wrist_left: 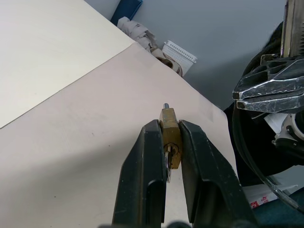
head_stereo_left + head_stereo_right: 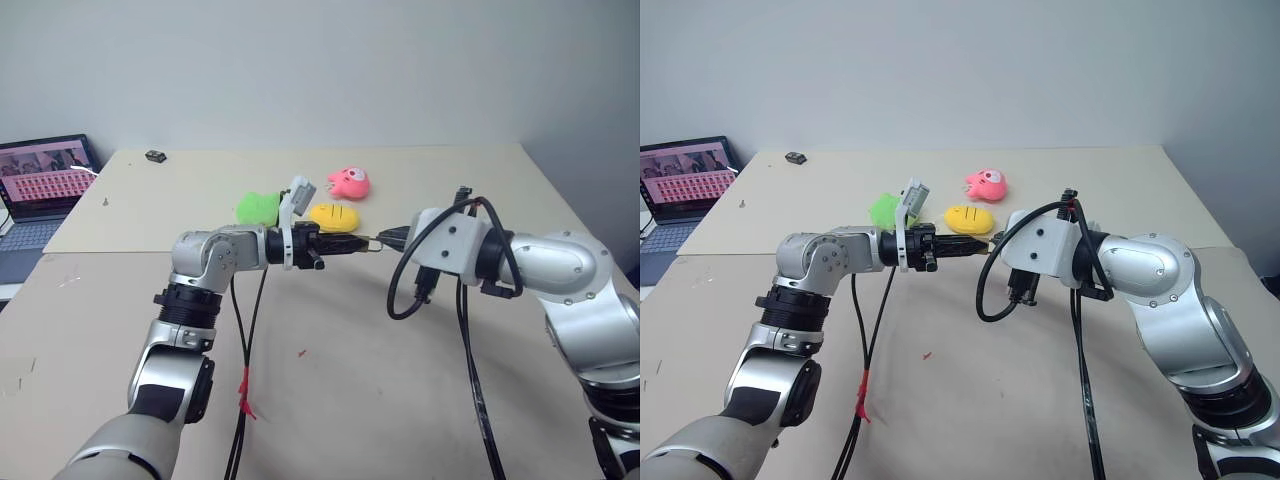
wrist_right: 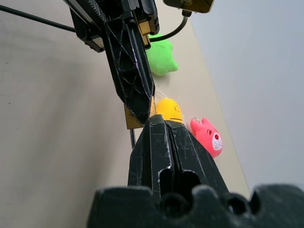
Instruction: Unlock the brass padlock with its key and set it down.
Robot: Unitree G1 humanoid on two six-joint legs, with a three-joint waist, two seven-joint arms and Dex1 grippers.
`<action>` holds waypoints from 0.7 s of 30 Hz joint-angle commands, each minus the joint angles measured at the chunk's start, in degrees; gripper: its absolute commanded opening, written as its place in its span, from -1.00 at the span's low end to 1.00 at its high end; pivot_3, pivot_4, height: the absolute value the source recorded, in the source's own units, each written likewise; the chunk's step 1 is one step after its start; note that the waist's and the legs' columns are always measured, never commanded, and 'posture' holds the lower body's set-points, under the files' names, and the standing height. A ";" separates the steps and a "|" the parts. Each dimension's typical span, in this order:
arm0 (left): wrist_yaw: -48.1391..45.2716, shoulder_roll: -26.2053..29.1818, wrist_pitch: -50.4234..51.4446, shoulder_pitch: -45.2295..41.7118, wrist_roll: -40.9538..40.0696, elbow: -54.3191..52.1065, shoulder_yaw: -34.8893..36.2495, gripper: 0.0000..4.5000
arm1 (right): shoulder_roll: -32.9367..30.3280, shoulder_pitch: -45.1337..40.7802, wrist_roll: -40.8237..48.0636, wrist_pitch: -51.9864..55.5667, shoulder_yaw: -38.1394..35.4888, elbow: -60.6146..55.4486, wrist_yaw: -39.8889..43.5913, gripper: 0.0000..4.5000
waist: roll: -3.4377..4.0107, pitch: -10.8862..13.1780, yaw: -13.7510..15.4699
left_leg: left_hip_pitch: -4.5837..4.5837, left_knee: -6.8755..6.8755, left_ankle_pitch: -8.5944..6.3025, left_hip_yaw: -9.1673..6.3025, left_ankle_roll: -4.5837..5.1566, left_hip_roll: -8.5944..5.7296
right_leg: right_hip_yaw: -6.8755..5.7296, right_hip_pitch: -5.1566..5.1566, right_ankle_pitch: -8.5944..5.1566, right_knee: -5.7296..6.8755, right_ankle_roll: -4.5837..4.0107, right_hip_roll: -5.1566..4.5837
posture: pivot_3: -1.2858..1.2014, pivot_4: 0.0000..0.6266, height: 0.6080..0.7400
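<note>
The brass padlock (image 1: 170, 135) is clamped between the two black fingers of my left gripper (image 1: 170, 124), held level above the table and pointing toward my right arm. Its thin silver shackle (image 3: 132, 137) sticks out past the lock body. A small silver piece shows at the lock's near face; I cannot tell whether it is the key. My right gripper (image 3: 154, 118) is shut, and its tip meets the padlock (image 2: 372, 243) from the opposite side. I cannot see anything between its fingers.
Three plush toys lie on the table behind the grippers: green (image 2: 257, 207), yellow (image 2: 334, 216) and pink (image 2: 350, 182). A laptop (image 2: 45, 178) stands off the far left edge, and a small dark object (image 2: 155, 156) lies at the far left corner. Black cables hang below both wrists.
</note>
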 commanded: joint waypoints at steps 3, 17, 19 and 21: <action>-1.30 1.14 -0.19 -2.48 -0.59 -3.59 -0.13 -0.98 | -0.90 1.95 -1.44 -2.38 -1.03 -0.20 -1.72 -0.98 | -0.01 0.00 0.06 | -0.01 0.00 0.00 0.00 0.00 0.00 | 0.00 0.00 0.00 0.00 0.00 0.00 | 0.03 -0.52 -0.28; -2.51 3.98 4.15 -2.03 -3.22 -9.16 -0.63 -0.98 | -0.78 6.78 -3.93 -9.73 -1.18 4.25 -3.54 -0.98 | 0.00 0.04 -0.27 | 0.07 0.02 0.03 0.01 -0.05 0.01 | 0.00 0.00 -0.01 -0.02 0.02 0.01 | 0.03 -0.52 -0.28; -2.27 3.82 4.02 -1.64 -3.15 -9.31 -0.93 -0.98 | -0.72 6.69 -4.00 -9.87 -1.13 4.26 -3.59 -0.98 | 0.00 0.04 -0.28 | 0.07 0.03 0.03 0.01 -0.05 0.01 | 0.00 0.01 -0.01 -0.02 0.02 0.01 | 0.03 -0.52 -0.28; -2.03 3.44 3.97 -1.48 -3.11 -9.26 -1.13 -0.98 | -0.66 6.68 -4.07 -9.90 -1.08 4.20 -3.64 -0.98 | 0.00 0.04 -0.26 | 0.06 0.02 0.03 0.01 -0.05 0.00 | 0.00 0.00 -0.01 -0.02 0.02 0.01 | 0.03 -0.52 -0.28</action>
